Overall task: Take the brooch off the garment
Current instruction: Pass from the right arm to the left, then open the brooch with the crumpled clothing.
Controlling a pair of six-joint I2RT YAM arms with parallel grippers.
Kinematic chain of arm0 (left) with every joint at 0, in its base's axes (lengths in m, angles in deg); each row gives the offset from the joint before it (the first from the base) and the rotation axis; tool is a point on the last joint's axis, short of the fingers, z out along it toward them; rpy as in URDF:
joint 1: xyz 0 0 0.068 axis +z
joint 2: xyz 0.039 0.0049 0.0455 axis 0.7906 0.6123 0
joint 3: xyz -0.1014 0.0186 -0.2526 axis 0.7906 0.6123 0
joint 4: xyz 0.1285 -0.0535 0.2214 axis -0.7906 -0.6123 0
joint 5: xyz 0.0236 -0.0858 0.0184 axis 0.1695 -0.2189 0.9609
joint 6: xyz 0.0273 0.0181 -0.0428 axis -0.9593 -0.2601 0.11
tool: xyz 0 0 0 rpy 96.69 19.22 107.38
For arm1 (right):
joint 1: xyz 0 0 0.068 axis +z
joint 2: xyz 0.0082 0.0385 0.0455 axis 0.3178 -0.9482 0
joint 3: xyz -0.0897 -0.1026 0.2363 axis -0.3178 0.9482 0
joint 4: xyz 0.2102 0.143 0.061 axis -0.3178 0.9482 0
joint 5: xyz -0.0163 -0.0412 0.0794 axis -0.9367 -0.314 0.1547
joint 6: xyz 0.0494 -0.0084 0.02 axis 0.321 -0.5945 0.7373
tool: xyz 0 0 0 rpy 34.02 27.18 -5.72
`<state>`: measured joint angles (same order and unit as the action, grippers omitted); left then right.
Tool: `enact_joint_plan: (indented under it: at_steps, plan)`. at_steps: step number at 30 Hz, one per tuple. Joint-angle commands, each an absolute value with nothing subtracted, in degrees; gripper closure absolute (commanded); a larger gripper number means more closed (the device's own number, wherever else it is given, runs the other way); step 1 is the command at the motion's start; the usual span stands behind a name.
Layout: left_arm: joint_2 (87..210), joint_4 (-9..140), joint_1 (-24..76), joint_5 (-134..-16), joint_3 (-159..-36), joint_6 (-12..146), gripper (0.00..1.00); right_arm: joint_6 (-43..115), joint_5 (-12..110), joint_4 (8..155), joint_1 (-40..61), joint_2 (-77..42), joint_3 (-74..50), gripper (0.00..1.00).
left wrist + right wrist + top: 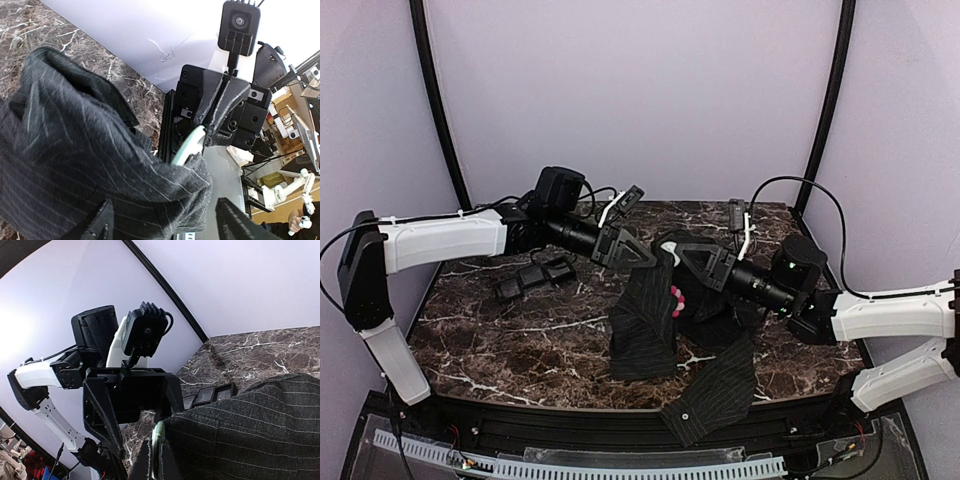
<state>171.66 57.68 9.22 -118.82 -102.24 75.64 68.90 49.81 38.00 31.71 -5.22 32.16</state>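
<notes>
Where the brooch sits: the brooch (676, 300) shows as a small pink cluster on the dark pinstriped garment (645, 340), on the raised fold just below the right jaws. Both wrist views show its pale green part.
Garment: bunched and lifted at its middle between the two arms, with the rest trailing down onto the marbled surface (510, 340) toward its near edge.
Right jaws: closed on the pale green part of the brooch. The right wrist view shows this part between the fingers, with cloth beside it.
Left jaws: wide apart, with the fingers (102, 225) on either side of a hump of cloth and gripping nothing. They face the right jaws at close range.
Trays: three small black trays (535, 275) lie on the surface to the left, apart from the garment.
Done so far: the cloth is gathered and held up by the brooch, which one arm grips.
Left to do: the main part, by my reading. The brooch is gripped but not off the cloth. The open jaws would need to close on the cloth and hold it while the other pair draws the brooch free.
</notes>
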Motion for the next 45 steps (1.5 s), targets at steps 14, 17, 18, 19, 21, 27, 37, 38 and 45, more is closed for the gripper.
enact_joint_plan:
  at_steps: [14, 17, 18, 19, 21, 27, 37, 38, 45]
  plan:
    - [170.87, 69.74, 9.13, -126.42, -99.06, 82.51, 0.73, 73.40, 57.26, 27.78, 31.48, -8.43, 30.22, 1.00]
    - [171.00, 70.77, 9.12, -126.80, -98.82, 83.04, 0.79, 73.38, 56.97, 28.02, 31.48, -8.36, 30.27, 1.00]
    - [171.00, 70.95, 9.10, -126.95, -98.76, 83.26, 0.83, 73.36, 56.82, 28.02, 31.48, -8.40, 30.22, 1.00]
    - [170.97, 71.26, 9.09, -127.05, -98.68, 83.40, 0.85, 73.47, 56.66, 28.09, 31.48, -8.39, 30.33, 1.00]
    - [170.92, 72.19, 9.09, -127.51, -98.51, 84.16, 0.90, 73.41, 56.39, 28.36, 31.48, -8.49, 30.41, 1.00]
    - [170.33, 75.74, 9.10, -128.71, -97.40, 85.80, 0.99, 72.59, 56.15, 31.33, 31.29, -8.30, 29.93, 1.00]
    - [166.54, 53.87, 9.18, -119.34, -101.46, 67.64, 0.99, 67.51, 63.25, 43.20, 29.48, -6.90, 25.83, 0.47]
    - [166.27, 51.32, 9.18, -118.28, -101.79, 66.44, 0.99, 67.29, 64.09, 44.22, 29.35, -6.69, 25.67, 0.42]
    - [165.46, 49.08, 9.27, -117.62, -101.79, 63.20, 0.99, 65.96, 66.40, 49.94, 28.77, -7.93, 25.50, 0.26]
